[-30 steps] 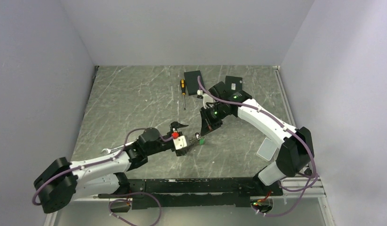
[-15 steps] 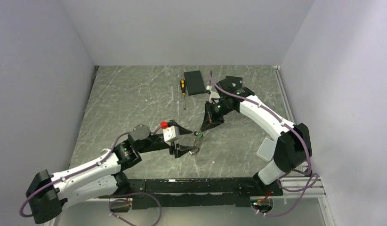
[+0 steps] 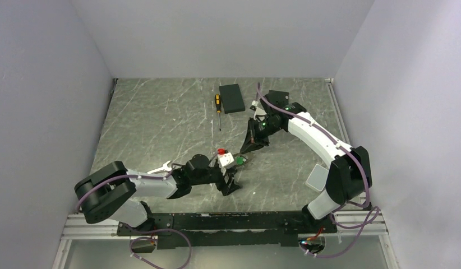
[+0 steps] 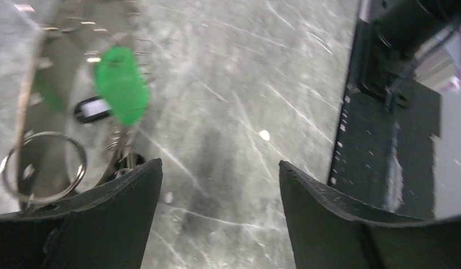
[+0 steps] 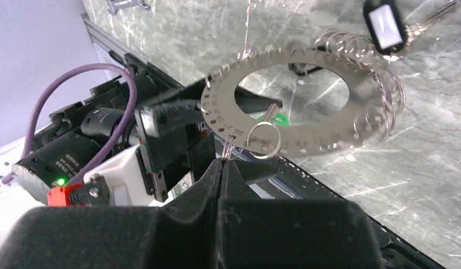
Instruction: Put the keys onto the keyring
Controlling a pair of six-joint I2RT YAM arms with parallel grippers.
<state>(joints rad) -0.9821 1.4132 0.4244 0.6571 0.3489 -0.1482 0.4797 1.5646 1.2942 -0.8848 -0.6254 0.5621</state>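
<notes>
The keyring [image 5: 307, 112] is a flat, toothed metal disc carrying several small split rings. It hangs in the air from my right gripper [image 5: 222, 159], which is shut on one small split ring [image 5: 262, 140] at its rim. A black tag [image 5: 385, 25] and silver keys [image 5: 433, 14] dangle at its far side. A green tag [image 4: 121, 84] hangs under it. In the top view the right gripper [image 3: 246, 151] holds the bunch [image 3: 239, 161] at mid-table. My left gripper [image 4: 220, 168] is open and empty just beside and below the bunch, with a loose-hanging ring [image 4: 43, 168] by its left finger.
A black-and-yellow screwdriver [image 3: 218, 103] and a black box [image 3: 232, 98] lie at the back. A second black box [image 3: 279, 96] is partly under the right arm. A silver spanner [image 3: 161, 167] lies by the left arm. A clear container [image 3: 318, 177] sits at the right.
My left arm has folded in and turned its wrist, bringing the open gripper down close under the keyring. My right gripper has held the keyring nearly still.
</notes>
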